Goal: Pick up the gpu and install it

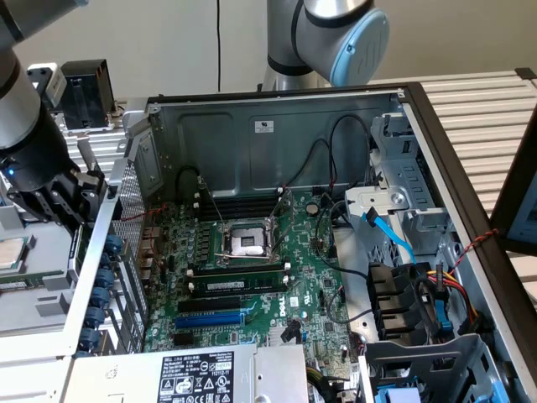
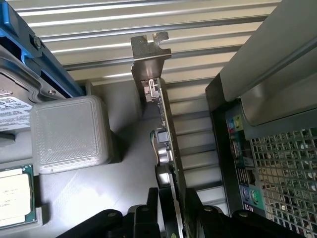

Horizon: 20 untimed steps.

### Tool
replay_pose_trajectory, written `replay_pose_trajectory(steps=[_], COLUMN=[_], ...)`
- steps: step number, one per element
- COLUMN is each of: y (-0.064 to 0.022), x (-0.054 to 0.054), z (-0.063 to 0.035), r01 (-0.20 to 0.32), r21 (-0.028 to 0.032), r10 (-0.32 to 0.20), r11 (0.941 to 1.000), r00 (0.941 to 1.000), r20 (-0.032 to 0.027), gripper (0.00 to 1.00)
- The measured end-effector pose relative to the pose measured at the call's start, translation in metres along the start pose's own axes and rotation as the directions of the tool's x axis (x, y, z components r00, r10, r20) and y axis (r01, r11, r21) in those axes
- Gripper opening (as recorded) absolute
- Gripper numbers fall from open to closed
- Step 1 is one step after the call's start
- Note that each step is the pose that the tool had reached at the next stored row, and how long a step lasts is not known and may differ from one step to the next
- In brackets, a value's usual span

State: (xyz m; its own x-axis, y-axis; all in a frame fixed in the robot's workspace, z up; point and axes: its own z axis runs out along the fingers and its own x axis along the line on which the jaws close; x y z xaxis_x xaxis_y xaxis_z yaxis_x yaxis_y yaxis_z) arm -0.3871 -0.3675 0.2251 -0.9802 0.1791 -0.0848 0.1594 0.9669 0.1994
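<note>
The gpu (image 2: 167,130) is seen edge-on in the wrist view, a thin green card with a silver end bracket (image 2: 148,53) at its far end. My gripper (image 2: 171,201) is shut on it, with a black finger (image 2: 148,210) pressed against each face of the card. In the exterior view the gripper (image 1: 69,200) hangs outside the open computer case (image 1: 277,126), just beyond its wall on the exterior view's left. The large green motherboard (image 1: 252,277) lies inside the case, with a blue card slot (image 1: 210,319) near its front.
Under the card are a slatted table surface (image 2: 148,20), a translucent white block (image 2: 72,133) and a processor chip in a tray (image 2: 14,196). The case's rear port panel and mesh (image 2: 277,173) stand close beside the card. A black cooler (image 1: 88,92) sits behind my arm.
</note>
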Motion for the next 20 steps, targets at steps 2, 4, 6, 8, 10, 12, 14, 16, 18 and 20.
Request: replay_pose_trajectory(steps=[2, 4, 6, 8, 10, 12, 14, 16, 18, 20], y=[0.0003, 0.0006, 0.0017, 0.0029, 0.0037, 0.0042, 0.0044, 0.0047, 0.005, 0.0051], x=[0.0001, 0.0001, 0.0003, 0.0005, 0.0007, 0.0007, 0.0003, -0.0004, -0.0016, -0.0019], z=[0.0, 0.0, 0.0003, 0.0005, 0.0006, 0.0008, 0.0009, 0.001, 0.0012, 0.0013], r01=[0.01, 0.021, 0.027, 0.031, 0.035, 0.037, 0.039, 0.041, 0.043, 0.049], r21=[0.0054, 0.0105, 0.0151, 0.021, 0.0264, 0.0314, 0.035, 0.0366, 0.0376, 0.0391], r10=[-0.01, -0.02, -0.027, -0.031, -0.035, -0.037, -0.039, -0.041, -0.043, -0.049], r11=[0.9999, 0.9997, 0.9995, 0.9993, 0.9991, 0.9988, 0.9986, 0.9985, 0.9984, 0.998], r00=[1.0, 0.9998, 0.9996, 0.9995, 0.9994, 0.9993, 0.9992, 0.9992, 0.9991, 0.9988], r20=[-0.001, -0.0022, -0.0026, -0.0024, -0.0023, -0.002, -0.0019, -0.0019, -0.0023, -0.0029], gripper=[0.35, 0.35, 0.35, 0.35, 0.35, 0.35, 0.35, 0.35, 0.35, 0.35])
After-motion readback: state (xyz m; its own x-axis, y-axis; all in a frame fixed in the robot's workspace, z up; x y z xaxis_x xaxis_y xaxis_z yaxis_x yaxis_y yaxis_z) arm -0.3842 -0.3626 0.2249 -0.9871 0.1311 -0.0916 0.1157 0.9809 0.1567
